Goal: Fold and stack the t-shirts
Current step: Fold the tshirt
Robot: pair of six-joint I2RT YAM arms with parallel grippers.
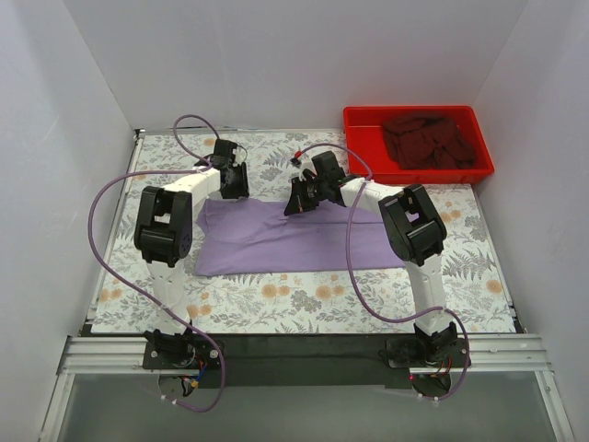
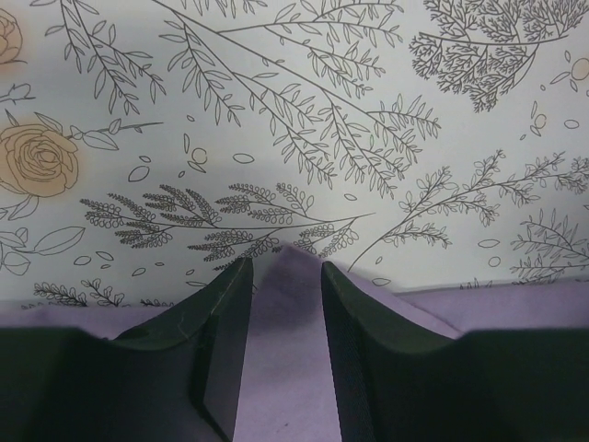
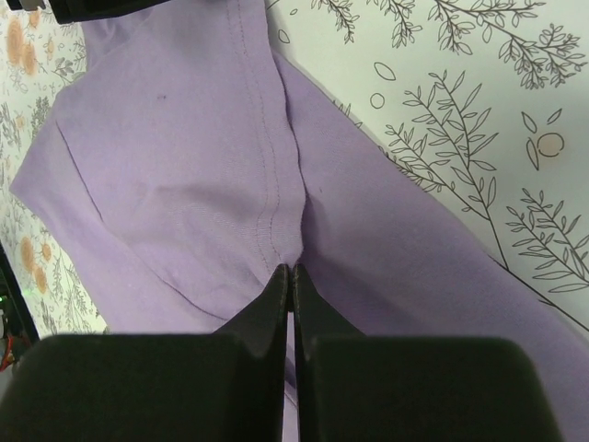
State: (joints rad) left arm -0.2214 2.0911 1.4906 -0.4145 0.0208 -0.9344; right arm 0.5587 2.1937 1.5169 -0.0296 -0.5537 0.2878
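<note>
The pale lavender t-shirt [image 1: 285, 241] lies partly folded as a wide band across the middle of the floral table cover. My left gripper [image 1: 232, 184] is at its far left corner. In the left wrist view the left gripper [image 2: 281, 262] is open, with a peaked corner of the lavender shirt [image 2: 276, 359] between the fingers. My right gripper [image 1: 296, 204] is at the middle of the shirt's far edge. In the right wrist view the right gripper [image 3: 291, 269] is shut, pinching a ridge of the lavender shirt [image 3: 184, 157] by a stitched seam. The dark maroon t-shirt [image 1: 428, 140] lies crumpled in the tray.
A red plastic tray [image 1: 419, 174] stands at the back right corner of the table. White walls close in the left, back and right sides. Purple cables loop from both arms over the table cover [image 1: 304, 299].
</note>
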